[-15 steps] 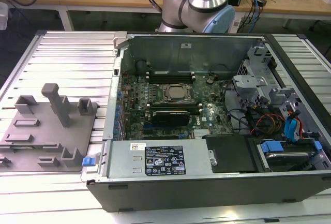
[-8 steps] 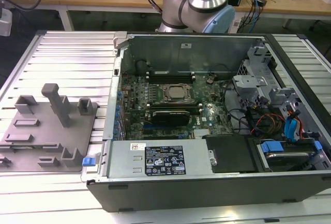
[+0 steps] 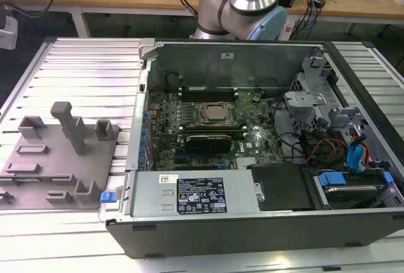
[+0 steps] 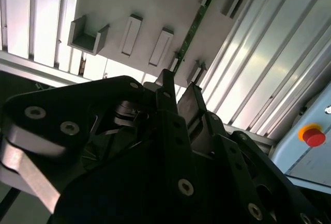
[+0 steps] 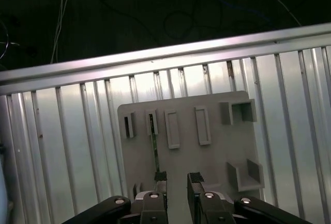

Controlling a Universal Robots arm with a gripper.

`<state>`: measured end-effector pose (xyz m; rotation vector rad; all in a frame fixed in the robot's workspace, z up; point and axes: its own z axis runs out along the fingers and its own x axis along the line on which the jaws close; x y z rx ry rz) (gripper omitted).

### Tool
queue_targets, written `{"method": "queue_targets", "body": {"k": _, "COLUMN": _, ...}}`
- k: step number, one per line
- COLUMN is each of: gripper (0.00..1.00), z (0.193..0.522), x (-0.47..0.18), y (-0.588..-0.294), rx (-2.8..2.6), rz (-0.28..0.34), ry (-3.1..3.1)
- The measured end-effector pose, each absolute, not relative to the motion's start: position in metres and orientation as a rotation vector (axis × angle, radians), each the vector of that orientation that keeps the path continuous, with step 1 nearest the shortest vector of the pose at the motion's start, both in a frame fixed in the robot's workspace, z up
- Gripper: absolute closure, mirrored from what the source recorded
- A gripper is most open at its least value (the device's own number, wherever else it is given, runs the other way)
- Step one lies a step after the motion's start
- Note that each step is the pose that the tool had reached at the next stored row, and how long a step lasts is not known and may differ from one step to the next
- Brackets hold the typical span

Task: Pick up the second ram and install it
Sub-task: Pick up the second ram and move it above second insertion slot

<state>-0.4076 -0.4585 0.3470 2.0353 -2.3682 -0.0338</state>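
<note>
**A:** Where is the second ram [image 5: 154, 146]?

**B:** It stands on edge in the grey holder [image 5: 217, 146]. Both wrist views show it edge-on as a thin green strip. It is just ahead of the hand [image 5: 178, 176], past the fingertips, and its length runs away from them across the holder's plate.

**A:** Is it between the fingers [image 5: 161, 178]?

**B:** No. They are parted by a modest gap and nothing sits in it. The strip lines up with one finger rather than with the middle of the gap. In the second wrist view the ram [image 4: 197, 19] comes down toward that finger's tip, with the hand [image 4: 179, 81] close below it.

**A:** Does the finger touch it?

**B:** I cannot tell. The finger covers the strip's near end, which may be touching it or just short of it.

**A:** What is under the hand?

**B:** The holder, which lies flat on the ribbed metal counter [image 5: 62, 131]. Empty slots and small brackets sit to either side of the ram. In the exterior view the same holder [image 3: 63, 166] lies on the counter just beside the open computer case [image 3: 252, 238].
</note>
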Motion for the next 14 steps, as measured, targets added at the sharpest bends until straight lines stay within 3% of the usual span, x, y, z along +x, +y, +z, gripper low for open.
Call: {"method": "queue_targets", "body": {"k": 14, "gripper": 0.7, "z": 0.328, "x": -0.408, "y": -0.459, "rx": 2.035, "rz": -0.034, "ry": -2.368}}
